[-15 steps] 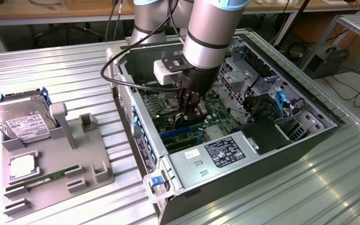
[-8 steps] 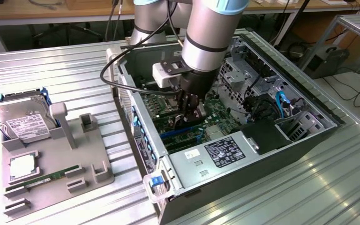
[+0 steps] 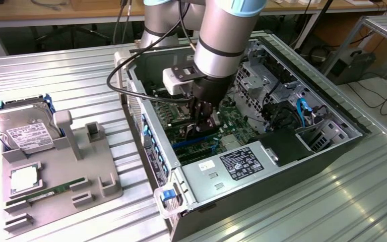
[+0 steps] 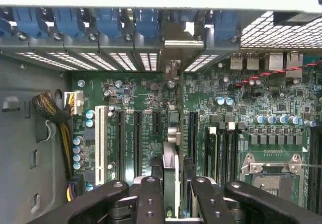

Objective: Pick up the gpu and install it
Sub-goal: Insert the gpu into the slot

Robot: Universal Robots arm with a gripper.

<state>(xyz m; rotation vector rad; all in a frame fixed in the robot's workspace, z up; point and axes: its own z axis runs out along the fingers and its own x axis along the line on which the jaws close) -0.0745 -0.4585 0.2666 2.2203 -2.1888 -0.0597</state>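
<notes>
My gripper [image 3: 203, 117] reaches down inside the open computer case [image 3: 328, 151], over the green motherboard [image 3: 237, 121]. It is shut on the gpu [image 3: 205, 130], a dark card held upright below the fingers. In the wrist view the gpu [image 4: 172, 133] is seen edge-on, running from between the black fingers [image 4: 151, 196] toward the case's rear wall. Its silver end bracket [image 4: 183, 45] stands at the slot openings there. The card's lower edge lies along an expansion slot [image 4: 192, 133] on the motherboard [image 4: 251, 103]. Whether it is seated in the slot I cannot tell.
A grey fixture [image 3: 96, 174] on the exterior view's left holds a silver hard drive [image 3: 24, 132], a processor [image 3: 24, 179] and a green memory stick [image 3: 46, 193]. Inside the case are a power supply [image 3: 244, 161], drive cages [image 3: 264, 75], cables [image 3: 302, 113] and blue slot latches [image 4: 105, 20].
</notes>
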